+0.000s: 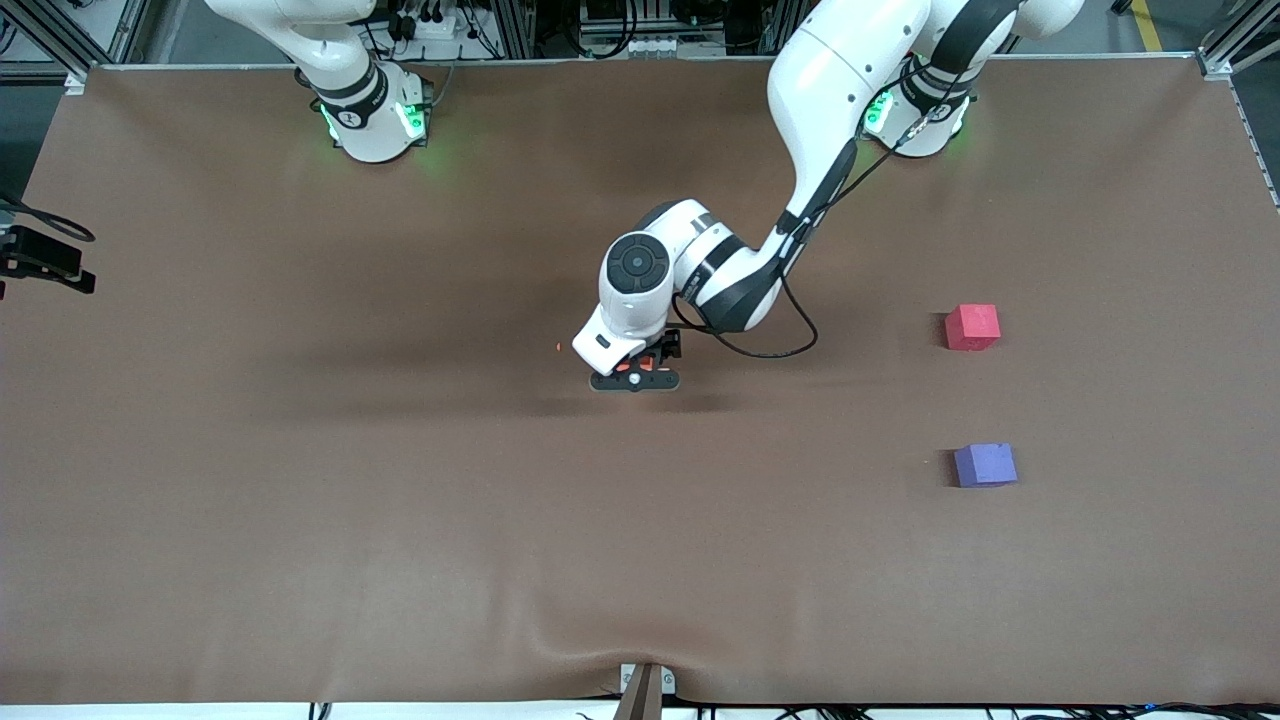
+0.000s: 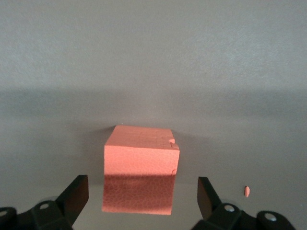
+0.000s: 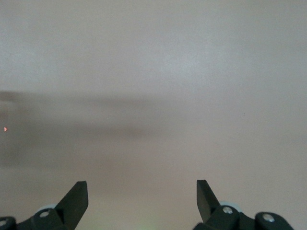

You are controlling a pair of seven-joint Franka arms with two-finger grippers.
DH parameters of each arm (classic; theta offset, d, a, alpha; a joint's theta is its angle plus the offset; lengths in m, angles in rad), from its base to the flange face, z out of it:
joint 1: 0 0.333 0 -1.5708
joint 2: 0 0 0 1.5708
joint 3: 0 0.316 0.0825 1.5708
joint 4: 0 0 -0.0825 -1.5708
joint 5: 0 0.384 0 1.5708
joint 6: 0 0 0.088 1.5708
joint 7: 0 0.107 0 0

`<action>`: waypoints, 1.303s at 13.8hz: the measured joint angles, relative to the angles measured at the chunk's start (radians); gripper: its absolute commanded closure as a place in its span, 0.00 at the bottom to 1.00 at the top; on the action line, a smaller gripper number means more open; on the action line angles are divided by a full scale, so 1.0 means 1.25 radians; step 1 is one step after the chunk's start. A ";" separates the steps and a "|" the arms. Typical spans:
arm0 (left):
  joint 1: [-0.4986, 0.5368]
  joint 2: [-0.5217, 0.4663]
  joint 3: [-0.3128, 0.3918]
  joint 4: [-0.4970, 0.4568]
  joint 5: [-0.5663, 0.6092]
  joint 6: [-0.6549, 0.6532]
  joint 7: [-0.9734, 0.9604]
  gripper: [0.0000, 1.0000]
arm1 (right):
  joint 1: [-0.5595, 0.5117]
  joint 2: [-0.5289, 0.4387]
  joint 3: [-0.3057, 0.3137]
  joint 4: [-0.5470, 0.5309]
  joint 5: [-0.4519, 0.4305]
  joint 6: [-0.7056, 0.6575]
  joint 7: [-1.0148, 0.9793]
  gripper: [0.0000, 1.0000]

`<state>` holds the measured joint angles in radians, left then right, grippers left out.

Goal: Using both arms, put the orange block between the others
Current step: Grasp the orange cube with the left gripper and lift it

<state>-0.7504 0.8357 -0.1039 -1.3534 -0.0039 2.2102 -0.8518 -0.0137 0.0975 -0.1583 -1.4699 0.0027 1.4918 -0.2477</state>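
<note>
The orange block sits on the brown table mid-way between the two arms' ends, only a sliver of it showing under the left hand. My left gripper is down over it, open, one finger on each side with a gap on both sides. The red-pink cube and the purple cube stand apart toward the left arm's end, the purple one nearer the front camera. My right gripper is open over bare table; in the front view only that arm's base and gripper show.
A tiny orange crumb lies on the table beside the left hand. My black right gripper juts in at the right arm's end. A small bracket sits at the table's near edge.
</note>
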 measured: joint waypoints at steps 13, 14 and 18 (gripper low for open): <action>0.005 0.021 0.009 0.015 0.000 0.010 -0.003 0.74 | 0.000 -0.043 0.008 0.007 0.000 -0.086 0.001 0.00; 0.013 0.013 0.012 0.019 0.000 -0.005 -0.003 0.74 | 0.000 -0.043 0.009 0.007 0.000 -0.086 0.001 0.00; 0.112 -0.102 0.016 0.032 0.000 -0.185 0.036 0.74 | 0.000 -0.043 0.010 0.007 -0.001 -0.085 0.001 0.00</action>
<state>-0.6110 0.7082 -0.0843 -1.3132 -0.0039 1.9791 -0.8074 -0.0133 0.0434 -0.1461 -1.4617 0.0017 1.3852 -0.2459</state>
